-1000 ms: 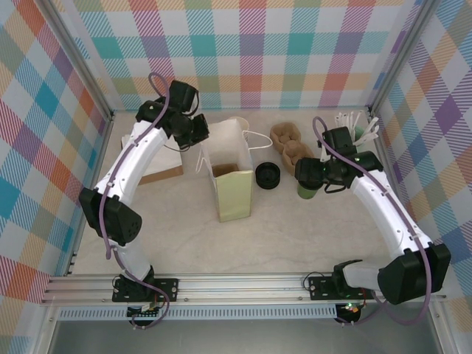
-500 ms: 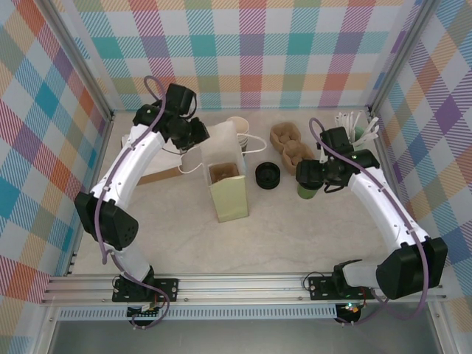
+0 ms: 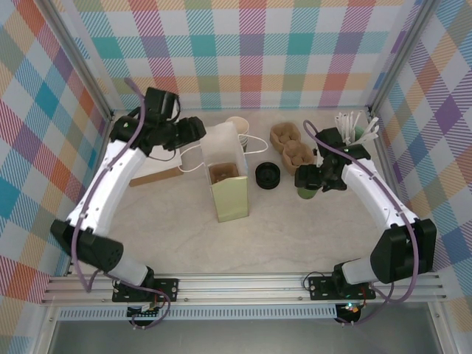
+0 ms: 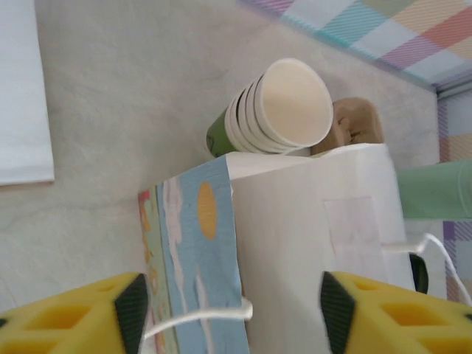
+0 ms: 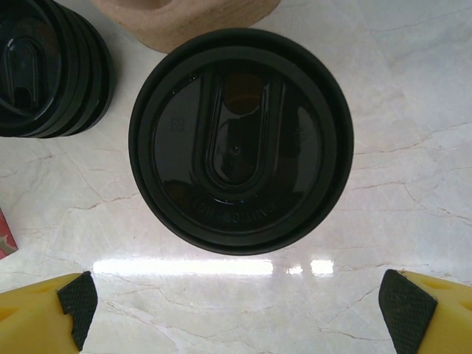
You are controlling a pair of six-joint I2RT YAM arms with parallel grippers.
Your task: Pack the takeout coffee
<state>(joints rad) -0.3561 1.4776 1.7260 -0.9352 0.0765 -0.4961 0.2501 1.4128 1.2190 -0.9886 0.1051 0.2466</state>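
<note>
The takeout coffee (image 5: pixel 240 140) stands on the table as a dark green cup (image 3: pixel 304 193) with a black lid pressed on. My right gripper (image 5: pixel 240 302) hovers open just above it, fingers wide on either side (image 3: pixel 310 178). An open paper bag (image 3: pixel 230 199) stands upright at the table's middle. Its white wall (image 4: pixel 317 243) and blue patterned side lie under my left gripper (image 4: pixel 232 313), which is open at the bag's back left (image 3: pixel 188 129). The bag's white string handle (image 4: pixel 199 317) hangs loose between the pads, touching neither.
A stack of black lids (image 3: pixel 268 175) sits between bag and coffee. Nested cream-rimmed cups (image 3: pixel 237 125) lie behind the bag. A brown pulp cup carrier (image 3: pixel 291 145) and a mint pot of white sticks (image 3: pixel 358 129) are at the back right. A flat folded bag (image 3: pixel 155 173) lies left.
My left gripper opened, let go of the bag's handle and drew back to the left. The bag settled upright. The right gripper sank slightly over the coffee.
</note>
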